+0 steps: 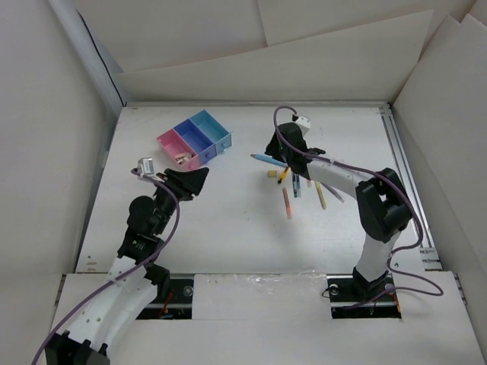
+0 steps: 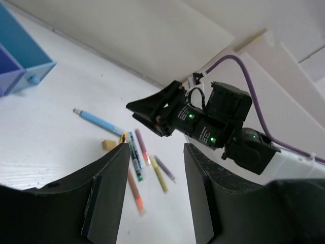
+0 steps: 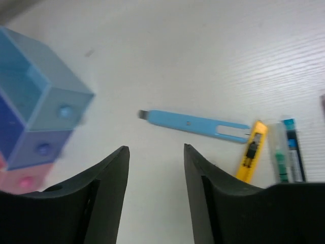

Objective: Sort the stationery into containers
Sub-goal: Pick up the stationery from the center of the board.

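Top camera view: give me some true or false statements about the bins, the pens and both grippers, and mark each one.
1. The three bins sit joined in a row. True.
2. The right gripper is shut on the blue pen. False: it is open and empty, and the pen lies on the table.
3. The pink bin holds a small item. True.
4. No stationery is left outside the bins. False: several sticks lie on the table by the right arm.
5. The left gripper is open and empty. True.
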You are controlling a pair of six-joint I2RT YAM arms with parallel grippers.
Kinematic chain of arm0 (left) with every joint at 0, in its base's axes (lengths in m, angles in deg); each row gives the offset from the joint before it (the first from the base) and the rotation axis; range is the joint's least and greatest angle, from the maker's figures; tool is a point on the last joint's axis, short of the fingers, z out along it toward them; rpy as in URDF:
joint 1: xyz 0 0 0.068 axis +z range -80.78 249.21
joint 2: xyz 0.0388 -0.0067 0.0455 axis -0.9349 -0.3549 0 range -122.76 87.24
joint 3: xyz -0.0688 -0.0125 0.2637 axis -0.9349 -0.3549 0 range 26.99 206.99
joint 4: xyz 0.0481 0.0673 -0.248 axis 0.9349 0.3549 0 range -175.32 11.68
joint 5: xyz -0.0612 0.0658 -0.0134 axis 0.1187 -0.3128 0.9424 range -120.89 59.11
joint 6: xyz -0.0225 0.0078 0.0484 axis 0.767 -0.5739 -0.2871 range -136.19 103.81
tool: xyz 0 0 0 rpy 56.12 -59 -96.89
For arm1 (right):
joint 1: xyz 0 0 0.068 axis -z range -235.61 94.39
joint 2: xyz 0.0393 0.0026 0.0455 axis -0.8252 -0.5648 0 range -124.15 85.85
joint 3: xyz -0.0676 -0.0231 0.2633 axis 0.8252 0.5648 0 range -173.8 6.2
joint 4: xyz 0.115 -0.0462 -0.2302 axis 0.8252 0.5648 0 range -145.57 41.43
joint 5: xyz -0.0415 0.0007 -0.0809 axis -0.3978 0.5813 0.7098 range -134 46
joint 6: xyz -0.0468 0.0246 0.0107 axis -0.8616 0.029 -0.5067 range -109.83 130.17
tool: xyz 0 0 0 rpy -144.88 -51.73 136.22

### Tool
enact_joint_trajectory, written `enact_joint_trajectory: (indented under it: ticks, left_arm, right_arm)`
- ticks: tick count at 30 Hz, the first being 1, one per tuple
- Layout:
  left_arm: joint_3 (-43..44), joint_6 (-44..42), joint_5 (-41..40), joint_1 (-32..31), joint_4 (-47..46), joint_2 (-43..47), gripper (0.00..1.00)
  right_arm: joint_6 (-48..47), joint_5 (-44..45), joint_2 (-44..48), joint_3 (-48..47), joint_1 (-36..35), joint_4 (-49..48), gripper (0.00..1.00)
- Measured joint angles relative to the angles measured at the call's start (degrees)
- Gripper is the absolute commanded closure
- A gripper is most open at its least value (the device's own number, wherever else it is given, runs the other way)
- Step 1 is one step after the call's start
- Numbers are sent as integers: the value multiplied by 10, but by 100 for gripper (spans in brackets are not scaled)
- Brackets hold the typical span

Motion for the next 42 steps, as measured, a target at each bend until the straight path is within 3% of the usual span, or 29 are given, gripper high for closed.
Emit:
enact_joint_trajectory:
  ticks: [6,13,17,21,22,24,25,26,27,28,32,36,37,42]
  left_arm:
    - [-4,-3,16,0,-6,-53,57]
    - [-3,-21,20,0,-9,-112,54]
    - [23,-43,27,-1,1,-201,49]
    - [77,-71,-16,-52,19,-298,33]
    - [97,-78,-37,-78,28,-322,30]
    - [158,-97,-75,-140,54,-385,30]
    - [195,-107,-88,-163,62,-422,30]
    - [231,-114,-97,-182,63,-459,33]
    - [263,-123,-105,-193,65,-495,35]
    - [292,-129,-115,-202,65,-528,36]
    - [385,-157,-175,-230,94,-647,41]
    - [479,-178,-237,-263,139,-762,44]
    - [496,-182,-246,-269,146,-785,44]
    - [539,-191,-270,-280,181,-852,44]
  right_arm:
    - [-26,36,-63,-7,-5,67,35]
    - [-33,46,-77,-7,-12,93,35]
    - [-33,42,-49,14,-8,92,35]
    - [-36,42,39,41,-8,95,37]
    - [-37,44,67,47,-7,94,39]
    - [-40,45,131,61,-2,90,56]
    - [-41,48,163,67,1,88,69]
    - [-42,52,195,75,5,81,91]
    - [-42,56,225,86,8,77,99]
    - [-41,65,254,97,11,76,100]
    - [-36,93,333,141,26,80,100]
    - [-30,107,381,187,45,88,83]
    - [-30,108,387,193,49,90,75]
    - [-28,108,406,220,67,96,59]
